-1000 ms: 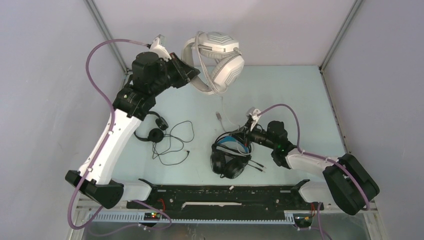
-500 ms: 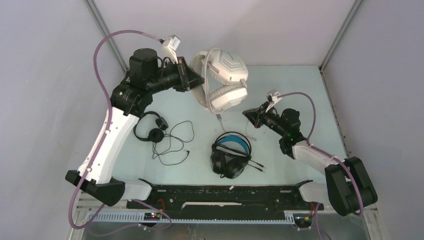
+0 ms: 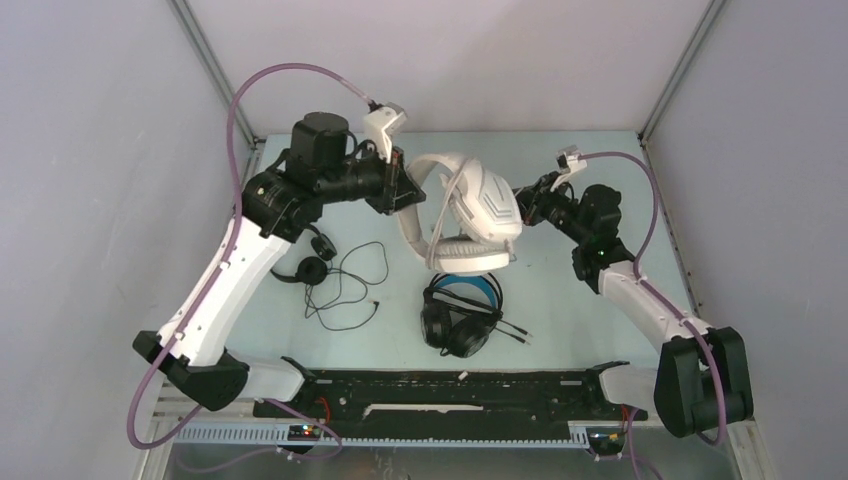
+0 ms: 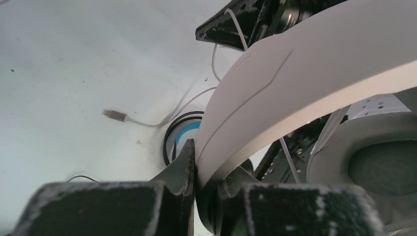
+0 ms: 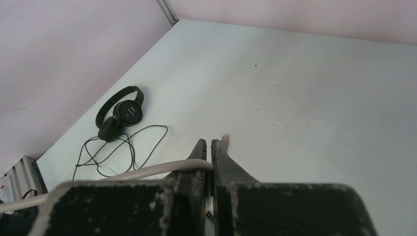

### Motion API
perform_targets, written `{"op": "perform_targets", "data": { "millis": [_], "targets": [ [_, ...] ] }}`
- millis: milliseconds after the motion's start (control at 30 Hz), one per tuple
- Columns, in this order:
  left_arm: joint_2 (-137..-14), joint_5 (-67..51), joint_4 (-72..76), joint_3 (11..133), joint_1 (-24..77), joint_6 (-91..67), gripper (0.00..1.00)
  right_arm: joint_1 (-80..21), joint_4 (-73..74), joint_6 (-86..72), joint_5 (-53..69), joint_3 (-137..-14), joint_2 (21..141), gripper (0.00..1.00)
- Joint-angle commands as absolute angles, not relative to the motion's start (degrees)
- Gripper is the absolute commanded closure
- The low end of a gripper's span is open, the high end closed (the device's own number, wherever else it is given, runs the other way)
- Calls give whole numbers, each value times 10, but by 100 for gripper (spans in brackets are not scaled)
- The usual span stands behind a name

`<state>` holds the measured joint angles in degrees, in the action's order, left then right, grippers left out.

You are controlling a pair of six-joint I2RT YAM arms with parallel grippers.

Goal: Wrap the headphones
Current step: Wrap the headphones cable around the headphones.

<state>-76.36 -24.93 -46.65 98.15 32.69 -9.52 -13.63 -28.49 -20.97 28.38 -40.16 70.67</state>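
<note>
Left gripper (image 3: 405,190) clamps the band of the big white-grey over-ear headset (image 3: 480,205) mid-air over the bulky black blue-lined pair (image 3: 460,320), right gripper (image 5: 209,147) pinches its thin white cord (image 5: 147,171), already wound around the headset in several strands; small thin black pair (image 3: 305,262) untouched, cord loose.

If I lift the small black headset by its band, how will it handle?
The small black headset looks thin, so probably light. Its cord lies in loose tangled loops, so it will likely dangle limply and may snag.
</note>
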Motion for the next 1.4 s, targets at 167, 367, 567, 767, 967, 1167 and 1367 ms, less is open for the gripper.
{"op": "perform_targets", "data": {
  "millis": [167, 367, 567, 767, 967, 1167, 1367],
  "targets": [
    [-769, -191, -564, 976, 397, 79, 100, -100, -136, -206, 308, -502, 684, 100],
    [-795, -42, -598, 992, 405, 130, 100, -103, -7, -217, 344, -567, 669, 100],
    [-798, 91, -587, 972, 418, 206, 100, -106, 106, -218, 403, -627, 661, 100],
    [-803, 138, -572, 957, 426, 229, 100, -107, 106, -260, 456, -643, 641, 100],
    [-796, 161, -546, 920, 453, 266, 100, -112, 68, -312, 505, -648, 638, 100],
    [-801, 176, -537, 918, 464, 278, 100, -117, 78, -322, 505, -666, 650, 100],
    [-807, 215, -533, 918, 466, 269, 100, -122, 79, -339, 522, -669, 649, 100]
  ]
}}
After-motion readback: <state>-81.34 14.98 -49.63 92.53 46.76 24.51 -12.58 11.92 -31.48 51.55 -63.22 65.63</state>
